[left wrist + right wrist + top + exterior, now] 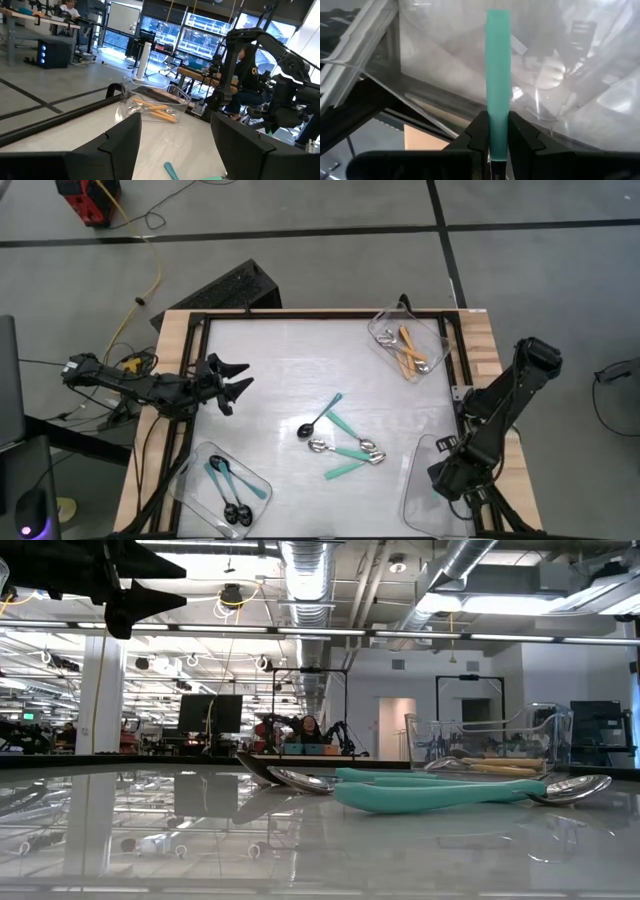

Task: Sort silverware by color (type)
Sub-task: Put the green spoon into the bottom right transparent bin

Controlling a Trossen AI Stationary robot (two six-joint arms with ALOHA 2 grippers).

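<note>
While right gripper point(498, 131) is pinching wide teal-green-handled spoon point(498, 75) over clear plastic tray point(425, 480) at near right corner — placing step. Left gripper point(236, 380) hovering at far left, fingers spread, empty. Next: releasing spoon — then fetching remaining teal spoons point(352, 452) mid-table.

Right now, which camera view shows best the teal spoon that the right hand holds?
The right wrist view: the teal-green handle stands clamped in the right hand, over a clear tray. In the high view the arm hides most of it; the low and left wrist views do not show it.
</note>
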